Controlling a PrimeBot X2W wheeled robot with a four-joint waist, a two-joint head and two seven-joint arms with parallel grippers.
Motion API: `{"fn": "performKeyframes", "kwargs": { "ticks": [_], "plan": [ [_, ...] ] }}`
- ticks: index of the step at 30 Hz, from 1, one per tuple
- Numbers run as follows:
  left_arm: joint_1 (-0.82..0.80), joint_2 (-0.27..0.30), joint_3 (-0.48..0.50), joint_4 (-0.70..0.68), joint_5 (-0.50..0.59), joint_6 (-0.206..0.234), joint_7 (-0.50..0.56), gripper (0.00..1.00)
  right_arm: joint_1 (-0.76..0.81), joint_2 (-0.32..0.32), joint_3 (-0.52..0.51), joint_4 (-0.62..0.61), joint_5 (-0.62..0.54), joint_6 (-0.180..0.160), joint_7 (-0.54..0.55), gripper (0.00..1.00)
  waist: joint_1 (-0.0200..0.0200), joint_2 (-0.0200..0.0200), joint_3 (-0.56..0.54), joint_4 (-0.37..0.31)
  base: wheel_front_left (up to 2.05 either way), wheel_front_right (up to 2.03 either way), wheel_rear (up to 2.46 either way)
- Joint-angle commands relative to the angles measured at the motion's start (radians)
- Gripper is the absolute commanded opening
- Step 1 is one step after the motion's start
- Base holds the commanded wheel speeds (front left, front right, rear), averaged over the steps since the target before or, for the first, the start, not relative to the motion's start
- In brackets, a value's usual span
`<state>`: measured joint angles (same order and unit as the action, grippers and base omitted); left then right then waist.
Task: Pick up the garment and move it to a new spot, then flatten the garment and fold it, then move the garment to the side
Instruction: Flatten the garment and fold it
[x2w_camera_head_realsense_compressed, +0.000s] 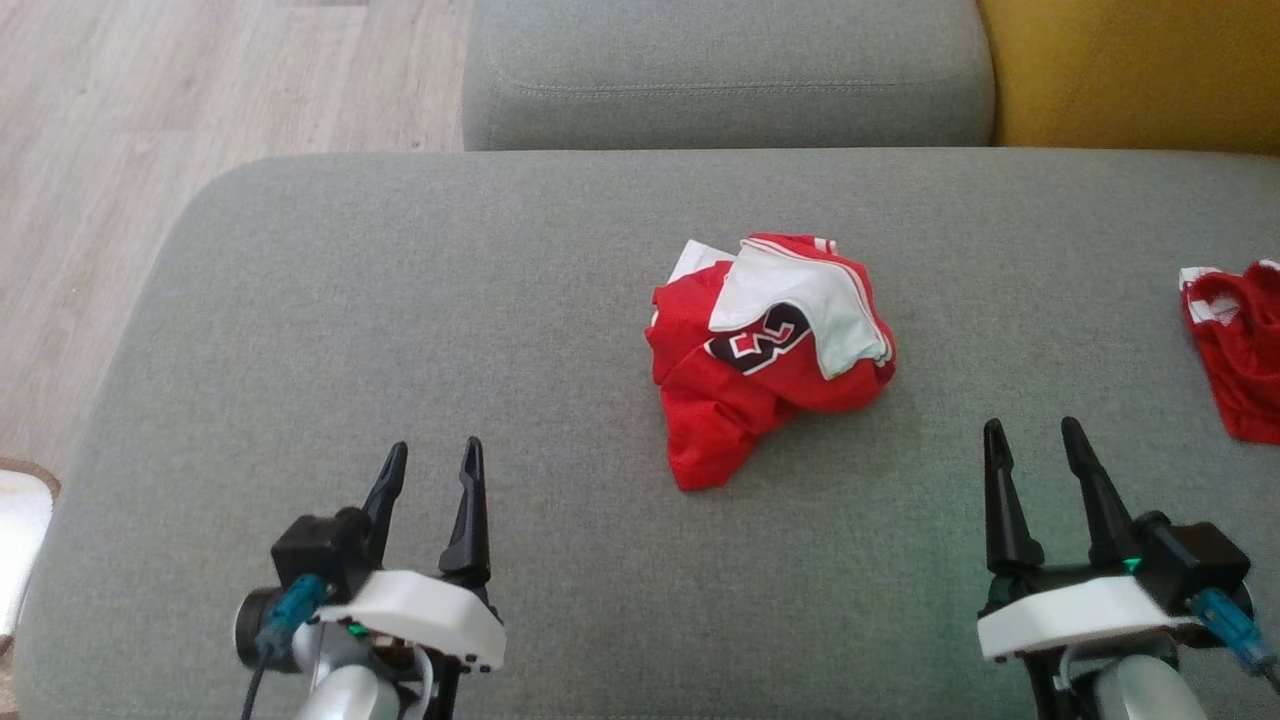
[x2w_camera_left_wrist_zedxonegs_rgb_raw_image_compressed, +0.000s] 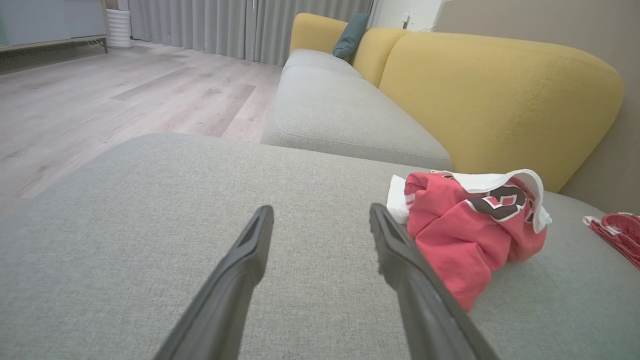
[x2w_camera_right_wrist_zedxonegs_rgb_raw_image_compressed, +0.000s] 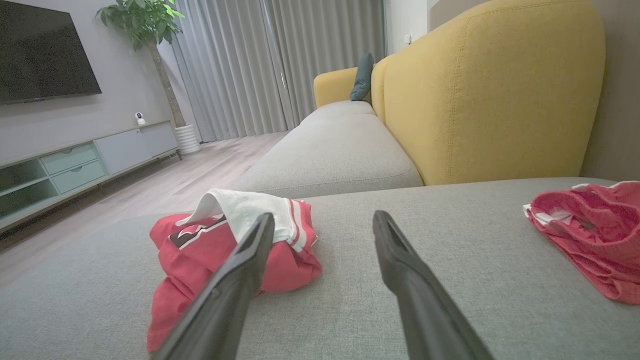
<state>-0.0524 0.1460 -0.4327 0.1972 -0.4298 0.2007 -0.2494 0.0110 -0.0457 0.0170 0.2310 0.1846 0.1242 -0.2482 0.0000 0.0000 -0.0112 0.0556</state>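
Left gripper (x2w_camera_head_realsense_compressed: 435, 445), right gripper (x2w_camera_head_realsense_compressed: 1031, 425) (both spread) flank garment (x2w_camera_head_realsense_compressed: 740, 400); second garment (x2w_camera_head_realsense_compressed: 1240, 360) rightward.

- The red garment (x2w_camera_head_realsense_compressed: 745, 400) bears a large black numeral (x2w_camera_head_realsense_compressed: 762, 340) edged in white. It is the one sign that can be read at all.
- In the head view the part of it that shows reads as a 3, lying slantwise across the crumpled cloth.
- A white fold (x2w_camera_head_realsense_compressed: 800, 300) of the same garment lies over the numeral's upper right side, so whether another digit stands beside it cannot be told.
- In the left wrist view the same print shows as rounded black strokes under the white fold's rim, either a 3 or an 8.
- In the right wrist view only a corner of the black and white print shows beneath the fold — not readable.
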Motion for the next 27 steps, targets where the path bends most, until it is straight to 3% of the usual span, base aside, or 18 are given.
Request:
{"fn": "performKeyframes", "kwargs": {
  "ticks": [1, 11, 17, 21, 27],
  "plan": [
    [-0.032, 0.000, 0.047, -0.025, 0.010, -0.006, -0.012, 1.00, -0.042, -0.004, 0.022, -0.026, -0.005, 0.007, -0.012, 1.00, 0.0000, 0.0000, -0.001, -0.002, 0.00, 0.00, 0.00],
    [-0.028, -0.011, 0.049, -0.006, 0.019, -0.026, -0.012, 1.00, -0.046, -0.004, 0.029, -0.012, -0.018, 0.007, -0.013, 1.00, 0.0000, 0.0000, -0.004, 0.003, 0.00, 0.00, 0.00],
    [-0.036, -0.021, 0.035, 0.002, 0.026, -0.035, -0.012, 1.00, -0.107, -0.004, 0.085, 0.004, -0.082, 0.007, 0.008, 1.00, 0.0000, 0.0000, 0.004, 0.044, 0.00, 0.00, 0.00],
    [-0.047, -0.031, 0.023, 0.001, 0.029, -0.042, -0.012, 1.00, -0.188, -0.004, 0.105, 0.074, -0.139, 0.007, 0.038, 1.00, 0.0000, 0.0000, 0.023, 0.096, 0.00, 0.00, 0.00],
    [-0.058, -0.046, 0.010, -0.002, 0.033, -0.050, -0.012, 1.00, -0.322, -0.004, 0.053, 0.242, -0.246, 0.007, 0.061, 1.00, 0.0000, 0.0000, 0.072, 0.187, 0.00, 0.00, 0.00]
  ]
}}
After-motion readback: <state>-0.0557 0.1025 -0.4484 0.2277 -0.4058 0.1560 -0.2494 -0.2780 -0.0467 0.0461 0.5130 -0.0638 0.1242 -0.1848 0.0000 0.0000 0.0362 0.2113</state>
